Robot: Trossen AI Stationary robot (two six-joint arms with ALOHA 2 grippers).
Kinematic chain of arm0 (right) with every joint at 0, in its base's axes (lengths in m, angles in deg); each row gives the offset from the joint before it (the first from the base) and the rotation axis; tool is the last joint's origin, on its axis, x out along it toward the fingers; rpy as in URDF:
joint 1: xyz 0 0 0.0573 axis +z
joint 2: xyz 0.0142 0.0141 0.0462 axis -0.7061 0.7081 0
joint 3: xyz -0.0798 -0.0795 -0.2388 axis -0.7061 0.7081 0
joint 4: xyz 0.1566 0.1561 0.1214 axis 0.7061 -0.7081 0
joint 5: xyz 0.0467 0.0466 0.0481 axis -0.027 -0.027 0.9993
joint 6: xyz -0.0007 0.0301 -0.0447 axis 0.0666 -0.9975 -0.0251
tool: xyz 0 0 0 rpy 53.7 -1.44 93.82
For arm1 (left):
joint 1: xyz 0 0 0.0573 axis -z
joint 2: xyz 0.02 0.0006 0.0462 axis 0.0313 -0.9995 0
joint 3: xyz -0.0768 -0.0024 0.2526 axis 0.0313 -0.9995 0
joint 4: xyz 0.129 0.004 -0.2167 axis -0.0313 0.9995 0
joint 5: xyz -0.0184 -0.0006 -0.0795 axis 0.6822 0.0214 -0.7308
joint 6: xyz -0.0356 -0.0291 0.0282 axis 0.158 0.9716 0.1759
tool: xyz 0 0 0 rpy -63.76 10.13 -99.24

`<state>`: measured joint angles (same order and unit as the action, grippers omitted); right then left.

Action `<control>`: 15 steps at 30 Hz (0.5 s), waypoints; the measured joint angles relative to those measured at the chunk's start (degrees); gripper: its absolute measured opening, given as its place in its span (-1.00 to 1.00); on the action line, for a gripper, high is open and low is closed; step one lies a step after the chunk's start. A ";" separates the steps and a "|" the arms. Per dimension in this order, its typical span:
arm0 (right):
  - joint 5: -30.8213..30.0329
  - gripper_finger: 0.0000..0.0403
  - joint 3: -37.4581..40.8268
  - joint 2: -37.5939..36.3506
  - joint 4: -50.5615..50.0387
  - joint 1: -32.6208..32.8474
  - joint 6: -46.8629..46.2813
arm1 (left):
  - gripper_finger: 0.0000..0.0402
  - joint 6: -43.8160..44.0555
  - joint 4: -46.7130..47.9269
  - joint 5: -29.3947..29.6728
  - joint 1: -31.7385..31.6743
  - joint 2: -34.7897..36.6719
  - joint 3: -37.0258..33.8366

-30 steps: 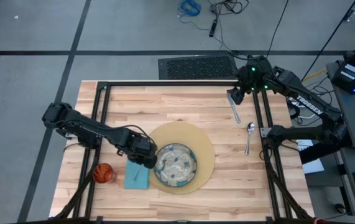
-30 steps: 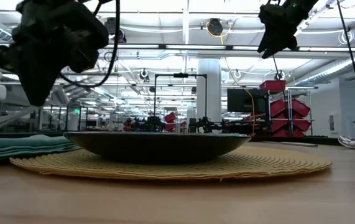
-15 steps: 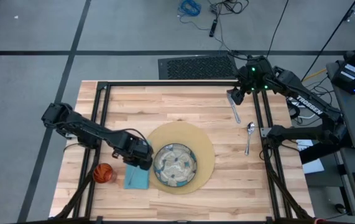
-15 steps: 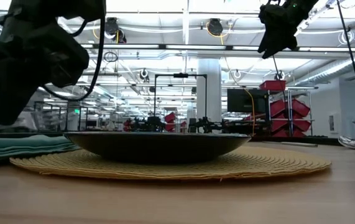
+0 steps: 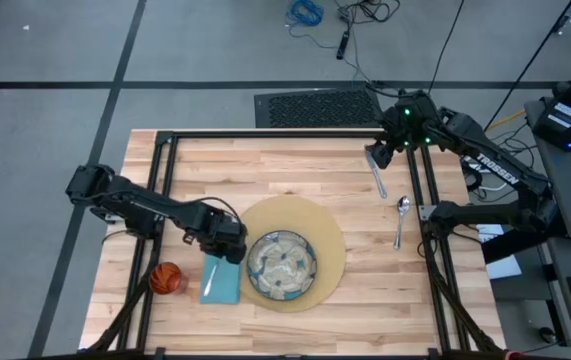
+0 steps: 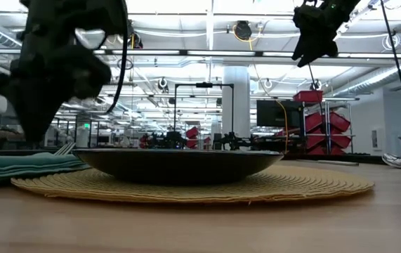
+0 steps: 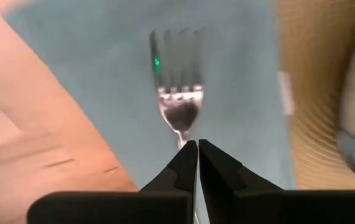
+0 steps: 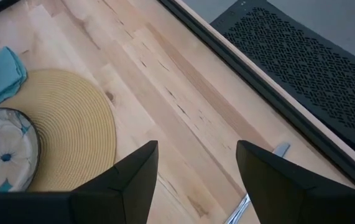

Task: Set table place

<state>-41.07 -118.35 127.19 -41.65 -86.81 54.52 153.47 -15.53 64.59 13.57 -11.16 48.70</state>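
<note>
- The fork step is being carried out, by the look of it: the silver metal fork is being held by its handle between the closed fingers of the left gripper, with its tines out over the light-blue folded cloth napkin.
- In the high view, the left gripper is being held over the far end of the napkin, just left of the round greenish patterned plate.
- The plate is being carried by the round tan woven mat, which is lying near the middle of the light wooden plank table.
- The small orange cup is standing just left of the napkin, near the table's left side.
- The right gripper is being kept waiting over the far right part of the table, its fingers half open and holding nothing in the right wrist view.
- Below it, the silver metal knife and the silver metal spoon are lying on bare wood, well apart from the mat.
- Next, in all likelihood, the fork is to be lowered flat along the napkin and released; whether it is already touching the cloth cannot be told.
- After that, 2 pieces of cutlery are left to be brought beside the plate.
</note>
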 joint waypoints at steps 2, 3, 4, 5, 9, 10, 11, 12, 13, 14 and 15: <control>0.00 0.03 0.53 -0.03 0.05 0.00 0.00 | -1.00 -1.88 3.23 2.84 0.54 0.79 2.46; 0.01 0.03 0.91 -0.01 -0.04 0.00 0.02 | -1.00 -2.70 5.43 4.15 1.02 1.05 3.58; 0.01 0.03 1.33 -0.01 0.03 0.00 0.08 | -1.00 -3.72 7.00 5.11 1.51 1.18 4.56; 0.00 0.03 1.70 0.04 -0.01 0.00 0.22 | -1.00 -4.78 7.65 5.93 2.21 1.22 5.60; 0.00 0.03 3.25 0.79 0.01 0.00 0.22 | -0.98 -8.18 7.93 7.62 5.46 0.83 6.14; 0.00 0.03 3.57 1.01 0.02 0.00 0.23 | -0.95 -7.80 7.94 7.82 5.98 0.32 5.94; -0.01 0.03 3.80 1.25 0.13 0.00 0.40 | -0.92 -7.74 7.84 8.02 6.26 -0.10 5.68; -0.01 0.03 3.97 1.41 0.39 0.00 0.67 | -0.87 -7.78 7.79 8.28 6.53 -0.38 5.38; -0.07 0.03 4.00 1.54 0.79 0.00 0.92 | -0.81 -7.79 7.87 8.44 6.72 -0.72 5.19; -0.09 0.03 4.04 1.58 1.64 0.00 1.09 | -0.75 -7.77 7.93 8.51 6.86 -1.07 5.19; -0.11 0.03 4.04 1.58 2.37 0.00 1.13 | -0.67 -7.79 7.76 8.49 7.16 -1.21 5.19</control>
<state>-41.18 -114.31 128.77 -39.28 -86.81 55.66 145.68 -7.77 73.09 20.73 -12.36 53.89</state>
